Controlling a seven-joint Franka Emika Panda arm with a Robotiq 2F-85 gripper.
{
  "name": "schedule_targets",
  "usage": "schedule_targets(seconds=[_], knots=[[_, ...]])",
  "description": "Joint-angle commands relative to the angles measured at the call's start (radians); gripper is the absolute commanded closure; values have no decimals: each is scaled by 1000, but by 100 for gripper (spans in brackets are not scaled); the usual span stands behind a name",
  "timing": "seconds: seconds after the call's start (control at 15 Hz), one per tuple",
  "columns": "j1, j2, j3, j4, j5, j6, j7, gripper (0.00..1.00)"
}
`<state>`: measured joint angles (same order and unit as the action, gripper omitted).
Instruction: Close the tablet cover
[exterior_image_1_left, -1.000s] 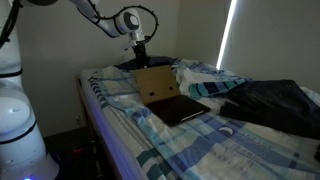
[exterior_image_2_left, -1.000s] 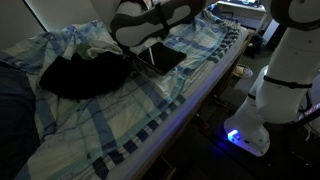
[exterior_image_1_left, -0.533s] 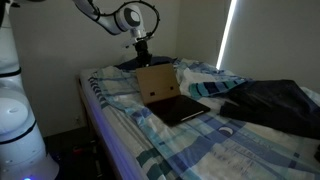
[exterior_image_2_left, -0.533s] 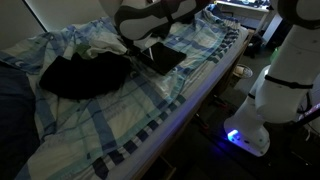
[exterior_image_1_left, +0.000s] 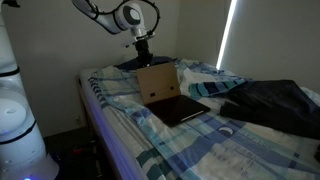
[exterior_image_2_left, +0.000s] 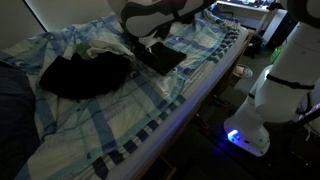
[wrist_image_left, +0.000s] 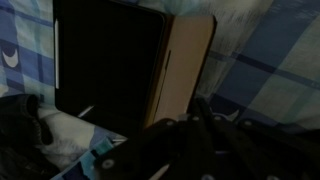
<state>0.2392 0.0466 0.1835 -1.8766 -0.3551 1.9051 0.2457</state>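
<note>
A tablet lies on the bed with its dark screen (exterior_image_1_left: 183, 108) flat and its tan cover (exterior_image_1_left: 155, 83) standing upright at the screen's far edge. In the wrist view the screen (wrist_image_left: 108, 65) is black and the cover (wrist_image_left: 190, 58) is a tan strip beside it. The tablet also shows in an exterior view (exterior_image_2_left: 162, 58). My gripper (exterior_image_1_left: 141, 52) hangs just above and behind the cover's top edge, touching it. In the wrist view its dark fingers (wrist_image_left: 199, 115) look closed together on the cover's top edge.
The bed has a rumpled blue plaid sheet (exterior_image_1_left: 190, 140). A black garment (exterior_image_1_left: 270, 105) lies beside the tablet and shows in both exterior views (exterior_image_2_left: 85, 75). A dark pillow (exterior_image_1_left: 140, 64) sits behind the cover. The robot base (exterior_image_2_left: 272, 95) stands by the bed edge.
The gripper has drifted slightly over the cover. The cover still stands upright and the tablet has not moved.
</note>
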Motion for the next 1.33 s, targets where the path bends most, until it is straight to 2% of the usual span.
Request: schedule_targets(seconds=[0.0,0.67,1.27], knots=[[-28,-58,-10,-86,-21,10,28,95],[-93,-108,-43,-171,-16,26,23,95],[-122,-118,-57,-223,-23,22,26,95]])
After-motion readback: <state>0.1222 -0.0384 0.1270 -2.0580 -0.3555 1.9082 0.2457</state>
